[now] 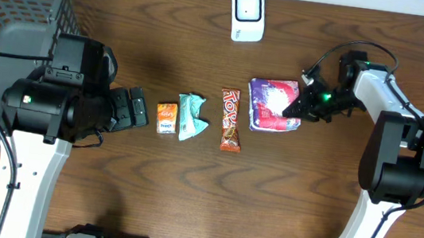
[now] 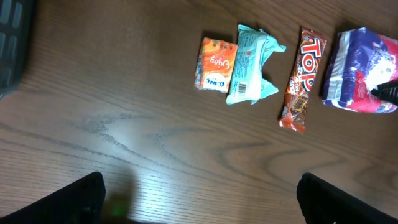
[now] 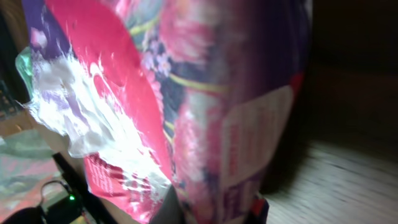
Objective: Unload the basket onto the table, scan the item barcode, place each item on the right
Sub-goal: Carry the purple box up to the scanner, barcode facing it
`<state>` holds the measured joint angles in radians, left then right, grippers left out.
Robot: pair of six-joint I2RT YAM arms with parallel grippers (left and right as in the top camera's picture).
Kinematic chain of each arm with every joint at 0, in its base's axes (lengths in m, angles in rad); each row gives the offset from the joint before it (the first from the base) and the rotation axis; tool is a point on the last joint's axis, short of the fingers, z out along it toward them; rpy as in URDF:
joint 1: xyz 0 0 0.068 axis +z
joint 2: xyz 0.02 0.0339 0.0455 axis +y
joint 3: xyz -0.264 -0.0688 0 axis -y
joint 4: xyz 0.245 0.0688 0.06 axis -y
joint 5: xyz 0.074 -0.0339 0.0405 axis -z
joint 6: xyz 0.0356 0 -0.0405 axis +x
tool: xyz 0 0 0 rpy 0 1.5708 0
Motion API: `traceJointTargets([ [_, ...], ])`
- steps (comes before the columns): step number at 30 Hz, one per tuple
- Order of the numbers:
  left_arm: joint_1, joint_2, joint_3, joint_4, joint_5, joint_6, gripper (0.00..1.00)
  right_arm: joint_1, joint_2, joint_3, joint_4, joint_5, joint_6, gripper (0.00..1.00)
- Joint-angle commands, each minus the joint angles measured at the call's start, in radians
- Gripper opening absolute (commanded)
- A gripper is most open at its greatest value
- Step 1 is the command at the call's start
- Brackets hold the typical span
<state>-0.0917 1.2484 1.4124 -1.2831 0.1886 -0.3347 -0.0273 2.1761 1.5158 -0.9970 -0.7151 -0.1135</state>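
A purple and pink packet (image 1: 271, 106) lies at the right end of a row of snacks on the wooden table. My right gripper (image 1: 300, 107) is shut on its right edge. In the right wrist view the packet (image 3: 205, 93) fills the frame, pinched low down at my right gripper (image 3: 211, 208). The white scanner (image 1: 248, 15) stands at the back, beyond the row. My left gripper (image 1: 134, 110) is open left of the row, its fingers (image 2: 74, 199) wide apart over bare wood. No barcode is legible on the held packet.
Left of the packet lie a Top chocolate bar (image 1: 230, 119), a teal packet (image 1: 191, 117) and a small orange packet (image 1: 166, 119). A grey mesh basket (image 1: 17, 1) fills the back left corner. The left wrist view shows the same row, with the teal packet (image 2: 250, 65) near its middle.
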Motion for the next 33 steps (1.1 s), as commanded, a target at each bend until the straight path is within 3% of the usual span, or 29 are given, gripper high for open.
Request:
traceJointTargets([
  [1, 0.004, 0.000, 0.000, -0.003, 0.002, 0.020, 0.98, 0.026, 0.000, 0.063, -0.016, -0.052, 0.076, 0.01],
  [4, 0.004, 0.000, 0.000, -0.003, 0.002, 0.020, 0.98, 0.032, -0.006, 0.160, -0.032, -0.119, 0.121, 0.01],
  [9, 0.004, 0.000, 0.000, -0.003, 0.002, 0.020, 0.98, 0.055, -0.007, 0.324, 0.072, -0.155, 0.339, 0.01],
  [14, 0.004, 0.000, 0.000, -0.003, 0.002, 0.020, 0.98, 0.122, -0.003, 0.355, 0.455, -0.105, 0.663, 0.01],
  [18, 0.004, 0.000, 0.000, -0.003, 0.002, 0.020, 0.98, 0.187, 0.013, 0.354, 0.619, 0.120, 0.783, 0.01],
  [23, 0.004, 0.000, 0.000, -0.003, 0.002, 0.020, 0.98, 0.241, 0.053, 0.354, 0.716, 0.272, 0.809, 0.01],
  [33, 0.004, 0.000, 0.000, -0.003, 0.002, 0.020, 0.98, 0.165, 0.057, 0.377, 0.707, 0.274, 0.765, 0.01],
])
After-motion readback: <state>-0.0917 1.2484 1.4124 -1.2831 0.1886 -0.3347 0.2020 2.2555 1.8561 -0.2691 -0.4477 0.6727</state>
